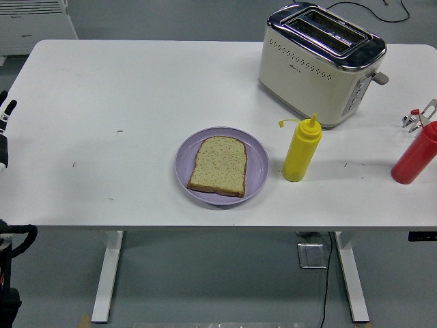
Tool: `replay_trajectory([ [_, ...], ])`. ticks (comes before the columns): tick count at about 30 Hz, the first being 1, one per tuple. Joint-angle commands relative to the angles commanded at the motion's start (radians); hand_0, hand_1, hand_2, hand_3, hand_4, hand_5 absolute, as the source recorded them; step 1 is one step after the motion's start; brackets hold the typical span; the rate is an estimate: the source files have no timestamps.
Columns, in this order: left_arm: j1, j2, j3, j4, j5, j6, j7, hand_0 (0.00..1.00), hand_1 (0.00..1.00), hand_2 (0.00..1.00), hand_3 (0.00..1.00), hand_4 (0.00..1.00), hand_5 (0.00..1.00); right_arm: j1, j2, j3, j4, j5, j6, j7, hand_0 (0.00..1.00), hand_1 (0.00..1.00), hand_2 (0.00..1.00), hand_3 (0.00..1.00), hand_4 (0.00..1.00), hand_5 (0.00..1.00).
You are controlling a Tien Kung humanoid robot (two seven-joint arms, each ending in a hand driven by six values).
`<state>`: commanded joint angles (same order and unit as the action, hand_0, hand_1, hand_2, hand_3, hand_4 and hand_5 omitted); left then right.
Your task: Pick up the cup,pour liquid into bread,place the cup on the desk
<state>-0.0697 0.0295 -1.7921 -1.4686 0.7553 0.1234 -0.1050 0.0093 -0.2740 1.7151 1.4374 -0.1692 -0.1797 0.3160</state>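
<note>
The yellow bottle (pixel 301 152) stands upright on the white surface (pixel 136 102), just right of the plate (pixel 222 166). A bread slice (pixel 218 165) lies flat on that purple plate. Behind the bottle sits the toaster (pixel 321 63). Well right of the plate, at the edge, a red bottle (pixel 414 158) stands with a metal piece (pixel 418 116) behind it. The left hand (pixel 4 130) shows only partly at the far left edge; whether its fingers are spread cannot be told.

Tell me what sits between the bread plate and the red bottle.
In the head view, the yellow squeeze bottle stands between the purple plate and the red bottle; otherwise bare white table.
</note>
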Motion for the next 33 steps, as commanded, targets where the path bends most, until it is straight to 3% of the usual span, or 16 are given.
replay_trajectory([
  [33, 0.000, 0.000, 0.003, 0.000, 0.000, 0.000, -0.001, 0.715, 0.755, 0.788, 0.702, 0.663, 0.998, 0.017, 0.034, -0.007, -0.046, -0.026, -0.017, -0.009, 0.813, 0.759, 0.782, 0.810, 0.635, 0.562],
])
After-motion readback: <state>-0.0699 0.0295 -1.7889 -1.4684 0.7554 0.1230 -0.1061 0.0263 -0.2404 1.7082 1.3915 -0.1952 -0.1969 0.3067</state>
